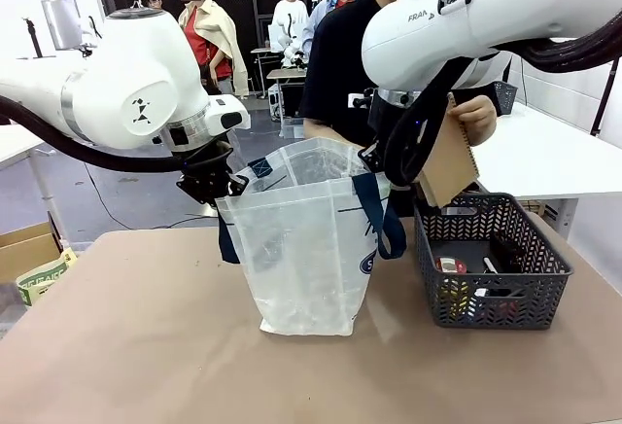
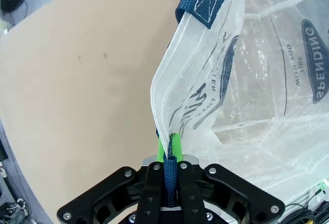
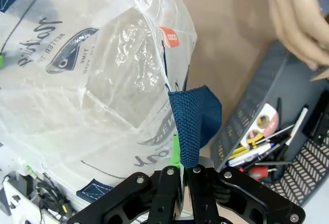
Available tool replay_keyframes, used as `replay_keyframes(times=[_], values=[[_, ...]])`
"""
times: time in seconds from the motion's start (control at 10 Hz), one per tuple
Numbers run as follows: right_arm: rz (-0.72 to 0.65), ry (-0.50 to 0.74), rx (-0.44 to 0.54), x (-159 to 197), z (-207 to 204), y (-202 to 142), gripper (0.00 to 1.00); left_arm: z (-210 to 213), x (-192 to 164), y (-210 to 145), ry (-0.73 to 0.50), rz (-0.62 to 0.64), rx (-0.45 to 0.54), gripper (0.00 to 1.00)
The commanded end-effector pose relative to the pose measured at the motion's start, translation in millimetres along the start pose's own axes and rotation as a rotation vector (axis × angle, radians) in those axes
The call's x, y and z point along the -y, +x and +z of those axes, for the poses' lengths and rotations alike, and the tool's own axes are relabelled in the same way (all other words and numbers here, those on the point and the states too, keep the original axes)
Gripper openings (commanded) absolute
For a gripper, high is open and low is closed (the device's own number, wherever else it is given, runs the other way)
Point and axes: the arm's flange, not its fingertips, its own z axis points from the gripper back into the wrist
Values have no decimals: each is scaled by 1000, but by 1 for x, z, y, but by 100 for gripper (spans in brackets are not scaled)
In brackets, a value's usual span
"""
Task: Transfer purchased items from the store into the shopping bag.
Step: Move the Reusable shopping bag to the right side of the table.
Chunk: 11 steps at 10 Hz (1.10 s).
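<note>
The shopping bag (image 1: 306,249) stands upright in the middle of the table, its mouth held open. My left gripper (image 1: 216,189) is shut on the bag's left rim and navy strap (image 2: 168,183); in the left wrist view the left gripper (image 2: 169,151) pinches them between green pads. My right gripper (image 1: 375,161) is shut on the opposite strap (image 3: 189,126), as the right wrist view of that gripper (image 3: 182,157) shows. The store (image 1: 544,293), a dark mesh basket, sits right of the bag with several small items inside. A person's hand (image 1: 474,118) holds a flat brown spiral notebook (image 1: 449,159) above the basket's near-left corner.
A roll of tape (image 3: 267,121), pens and small tools lie in the basket (image 3: 257,93). A cardboard box (image 1: 24,249) and a green-and-white pack (image 1: 44,276) sit off the table's left edge. A white table (image 1: 554,157) stands behind the basket. Bare brown tabletop (image 1: 146,346) lies in front.
</note>
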Motion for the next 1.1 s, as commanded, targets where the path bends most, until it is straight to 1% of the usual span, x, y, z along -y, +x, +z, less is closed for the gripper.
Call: replay_keyframes(times=[0.0,0.9,1.0], values=[[0,-6,1,3,0,1,0,0,-3,-5,-6,11,4,0],[0,-6,1,3,0,1,0,0,-3,-5,-6,11,4,0],[0,0,0,0,0,0,0,0,0,0,0,0,0,0]])
